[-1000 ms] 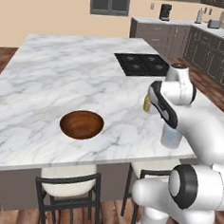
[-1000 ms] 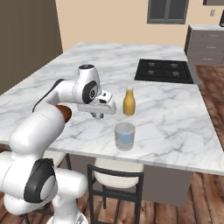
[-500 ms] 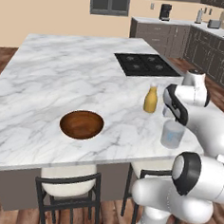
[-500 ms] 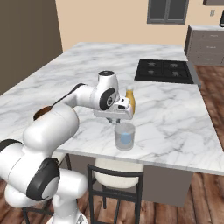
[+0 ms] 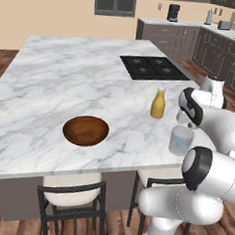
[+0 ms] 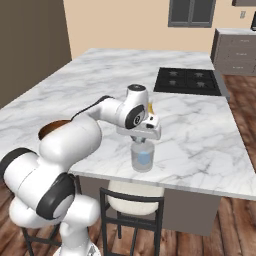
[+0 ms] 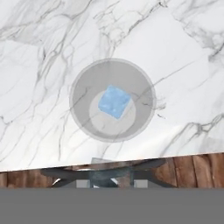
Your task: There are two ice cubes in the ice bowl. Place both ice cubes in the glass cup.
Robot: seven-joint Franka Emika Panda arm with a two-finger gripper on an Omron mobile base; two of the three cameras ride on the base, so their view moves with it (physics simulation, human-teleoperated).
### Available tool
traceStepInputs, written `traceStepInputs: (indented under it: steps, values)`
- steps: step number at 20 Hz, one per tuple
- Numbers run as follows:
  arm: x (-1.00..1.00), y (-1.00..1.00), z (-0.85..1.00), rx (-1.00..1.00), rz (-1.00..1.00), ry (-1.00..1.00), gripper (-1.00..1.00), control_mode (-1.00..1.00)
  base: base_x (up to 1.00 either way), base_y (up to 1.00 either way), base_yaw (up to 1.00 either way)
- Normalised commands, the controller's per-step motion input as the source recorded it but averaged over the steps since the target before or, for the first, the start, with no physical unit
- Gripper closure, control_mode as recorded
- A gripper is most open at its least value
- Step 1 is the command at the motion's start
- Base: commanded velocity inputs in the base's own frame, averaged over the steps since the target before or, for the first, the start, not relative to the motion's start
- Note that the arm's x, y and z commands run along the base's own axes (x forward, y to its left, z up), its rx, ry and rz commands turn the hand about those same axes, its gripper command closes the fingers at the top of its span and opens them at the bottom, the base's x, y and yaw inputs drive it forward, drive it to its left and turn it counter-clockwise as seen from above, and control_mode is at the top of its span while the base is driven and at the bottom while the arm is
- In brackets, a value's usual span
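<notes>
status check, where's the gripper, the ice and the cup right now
Gripper shut, poised directly above glass cup. One ice cube lies in the cup's bottom. Ice bowl looks empty. Orange bottle stands beside the cup, not blocking.

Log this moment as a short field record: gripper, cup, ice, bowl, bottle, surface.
gripper: shut, poised directly above the glass cup; whether it holds an ice cube cannot be told
glass cup: upright near the counter's front edge
ice cube: one pale blue block lying in the bottom of the cup
ice bowl: dark wooden, apart from the cup; no ice seen inside it
bottle: orange-yellow, upright, behind the cup
counter: white marble island with a black cooktop
</notes>
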Motion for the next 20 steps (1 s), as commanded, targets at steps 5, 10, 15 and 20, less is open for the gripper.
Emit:
traceStepInputs:
  steps: [5, 10, 15, 20]
  values:
    - [0.30, -0.05, 0.00, 0.06, 0.00, 0.00, 1.00, -1.00, 0.00, 0.00, 0.00]
    - [0.32, -0.04, -0.08, 0.00, 0.00, 0.00, 1.00, -1.00, 0.00, 0.00, 0.00]
    - [0.18, -0.04, -0.21, 0.00, 0.00, 0.00, 1.00, -1.00, 0.00, 0.00, 0.00]
    - [0.03, -0.01, -0.30, 0.00, 0.00, 0.00, 1.00, -1.00, 0.00, 0.00, 0.00]
